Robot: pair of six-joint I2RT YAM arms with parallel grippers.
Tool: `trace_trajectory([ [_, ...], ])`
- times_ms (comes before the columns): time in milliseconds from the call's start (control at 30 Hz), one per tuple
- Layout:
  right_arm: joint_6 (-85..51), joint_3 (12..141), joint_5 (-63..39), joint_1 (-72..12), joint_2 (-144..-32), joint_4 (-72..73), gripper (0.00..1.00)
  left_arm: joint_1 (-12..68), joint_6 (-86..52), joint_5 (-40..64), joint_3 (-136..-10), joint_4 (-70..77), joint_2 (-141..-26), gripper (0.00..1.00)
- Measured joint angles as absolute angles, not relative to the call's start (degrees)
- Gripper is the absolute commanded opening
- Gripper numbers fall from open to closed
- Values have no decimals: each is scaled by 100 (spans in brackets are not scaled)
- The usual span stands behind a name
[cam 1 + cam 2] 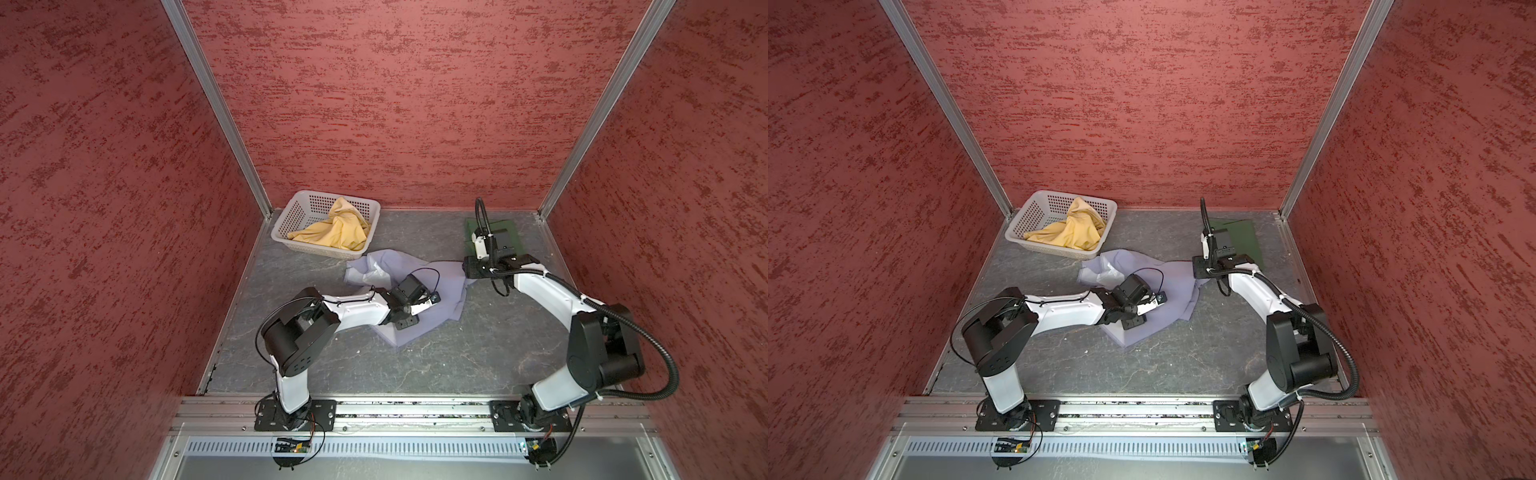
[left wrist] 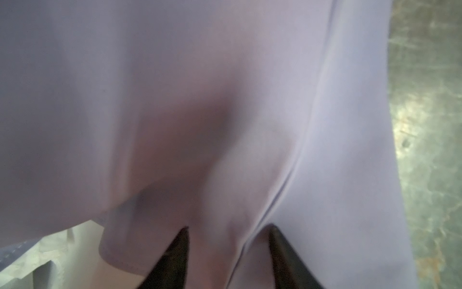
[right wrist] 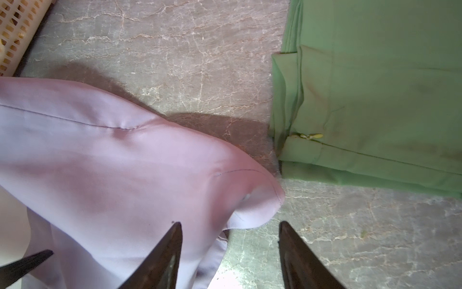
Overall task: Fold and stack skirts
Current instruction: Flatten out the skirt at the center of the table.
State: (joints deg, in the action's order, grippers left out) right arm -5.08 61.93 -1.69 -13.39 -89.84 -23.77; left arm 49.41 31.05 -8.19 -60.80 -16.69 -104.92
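On the grey marbled bench (image 1: 415, 361): pale lavender-grey cloth skirt (image 1: 440, 286) sprawled mid-bench, crumpled, not yet folded. Folded dark green cloth skirt (image 3: 375, 100) flat in the far right corner, just beside a lavender corner. White perforated plastic basket (image 1: 291, 224) far left, holding the crumpled mustard yellow cloth skirt (image 1: 336, 230). Left fingers (image 2: 175, 250) straddling a lavender ridge; not clamped; closing or not, cannot tell. Right fingers (image 3: 292, 250) apart, empty, beside that corner. Likely step: spreading the lavender one flat. Next: pinch opposite edges, draw toward the open near bench, clear of green stack and basket.
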Motion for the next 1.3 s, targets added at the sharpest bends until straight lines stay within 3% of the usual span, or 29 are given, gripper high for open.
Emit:
trace_trajectory([
  [133,-467,6165,-165,-1328,-8982,-2375,62,4947,3100,-932,-6117,-1636,-10571,3],
  [167,-447,6158,-165,-1328,-8982,-2375,62,4947,3089,-956,-6117,-1629,-10571,0],
  [500,-239,5913,-163,-1323,-8812,-2108,62,4945,3074,-1431,-6152,-1715,-10407,0],
  [833,322,5129,-331,-1302,-7948,-1153,63,4523,3094,-2130,-7013,-1890,-8899,0],
  [1300,1632,4991,-1811,-1253,-7767,-635,54,4329,3691,-3039,-8038,-1887,-8512,0],
])
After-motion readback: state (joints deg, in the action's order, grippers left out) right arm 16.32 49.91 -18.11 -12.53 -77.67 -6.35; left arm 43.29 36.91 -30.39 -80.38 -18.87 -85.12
